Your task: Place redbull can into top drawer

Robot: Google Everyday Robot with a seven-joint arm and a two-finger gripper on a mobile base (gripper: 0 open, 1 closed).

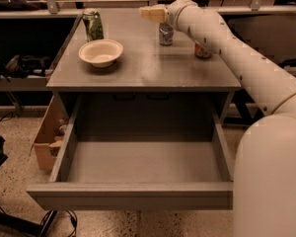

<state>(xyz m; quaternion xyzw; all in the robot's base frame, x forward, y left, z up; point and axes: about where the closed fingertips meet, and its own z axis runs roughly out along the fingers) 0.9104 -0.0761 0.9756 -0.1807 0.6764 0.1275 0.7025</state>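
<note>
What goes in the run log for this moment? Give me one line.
gripper: just above redbull can, far side of table | redbull can: upright on table | top drawer: open, empty | phase: pre-grasp

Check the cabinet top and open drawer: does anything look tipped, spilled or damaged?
Nothing stands out. The redbull can, green can and orange-red can stand upright, the bowl sits level, the top drawer is pulled out squarely, and the gripper hangs just above the redbull can.

Cream-tan gripper [149, 13] at 11 o'clock of the redbull can [166, 34], which is silver with bluish-grey patterning. Green can [93, 25] at 11 o'clock of the cream bowl [101, 52]; orange-red can [203, 51] at 3 o'clock of the redbull can. Top drawer [130, 196] plain grey; arm [237, 53] white, dotted.
</note>
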